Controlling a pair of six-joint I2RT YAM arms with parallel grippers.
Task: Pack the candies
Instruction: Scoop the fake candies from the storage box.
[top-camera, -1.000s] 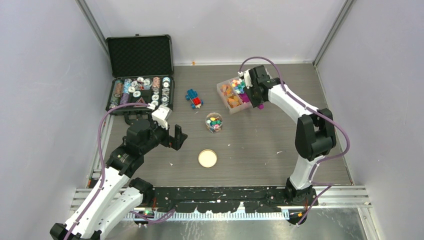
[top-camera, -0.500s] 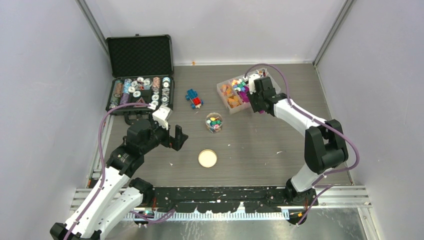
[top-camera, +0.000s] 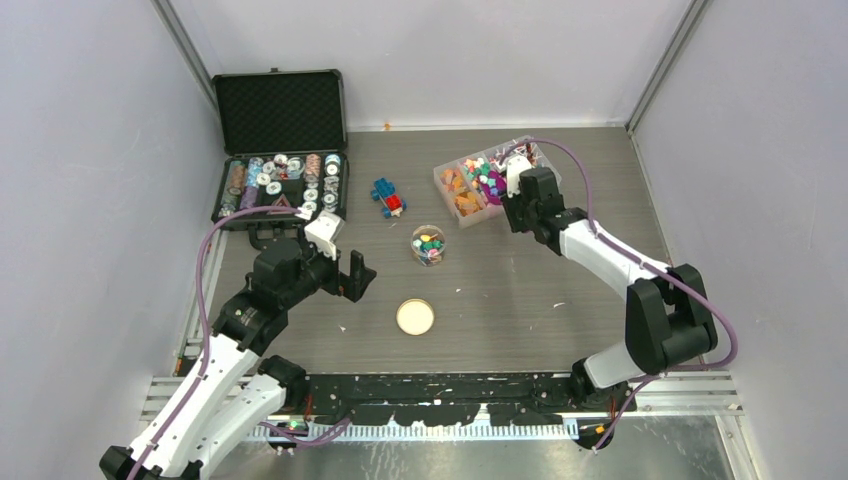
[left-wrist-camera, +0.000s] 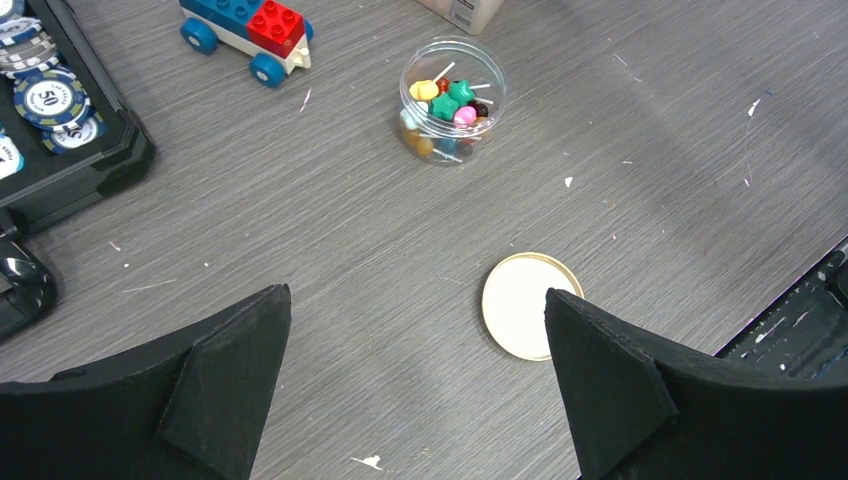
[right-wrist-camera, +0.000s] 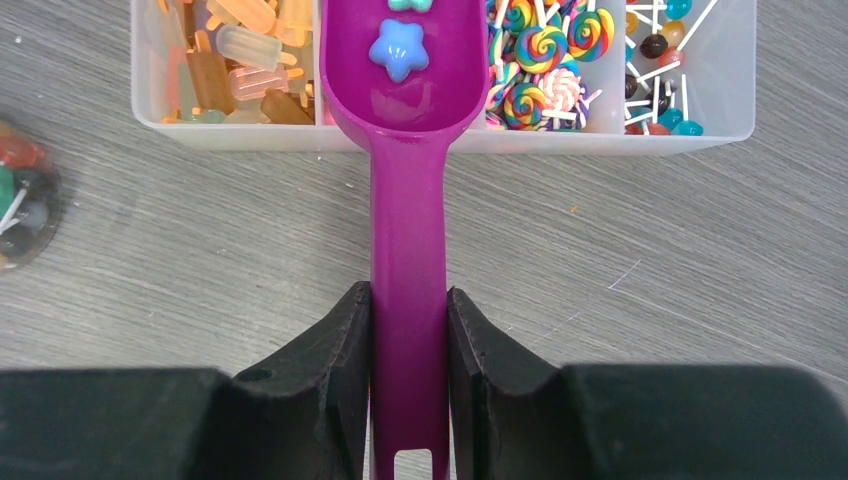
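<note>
Right hand (right-wrist-camera: 410, 300) is gripping a purple scoop (right-wrist-camera: 408, 200) carrying a blue star candy (right-wrist-camera: 398, 50) ahead of it. Left hand (left-wrist-camera: 415, 295) is hanging open

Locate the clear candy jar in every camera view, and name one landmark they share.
Top external: jar mid-table, beyond the round lid.
Left wrist: jar upper centre, beyond that lid.
Right wrist: jar cut off at the left edge.
Shared landmark: the divided candy tray, in all three views.
</note>
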